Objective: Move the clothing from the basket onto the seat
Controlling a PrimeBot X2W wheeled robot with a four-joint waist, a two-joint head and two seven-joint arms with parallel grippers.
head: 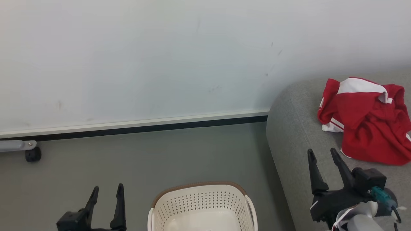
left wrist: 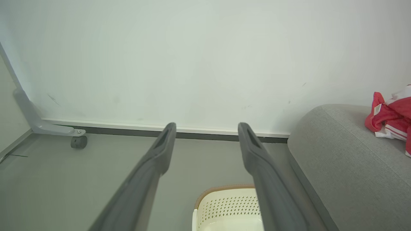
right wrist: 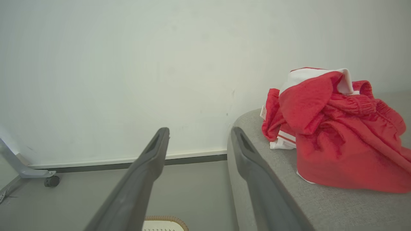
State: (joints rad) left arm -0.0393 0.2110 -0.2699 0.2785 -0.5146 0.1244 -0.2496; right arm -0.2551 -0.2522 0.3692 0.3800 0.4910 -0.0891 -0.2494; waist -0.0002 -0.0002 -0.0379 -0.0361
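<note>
Open floor [head: 144,160] ahead, seat [head: 295,138] crowding my right.
I've clear passage between basket [head: 200,200] and wall [head: 160,64]; clothing [head: 369,128] heaps the seat's top, and a caster [head: 33,154] sits far left by the wall.

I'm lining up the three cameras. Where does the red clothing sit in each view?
Head view: red clothing, right edge, mid-height, on the grey seat.
Left wrist view: red clothing cut by the right edge, mid-height.
Right wrist view: red clothing right of centre, large.
Shared landmark: the black caster wheel at the left, by the wall.
</note>
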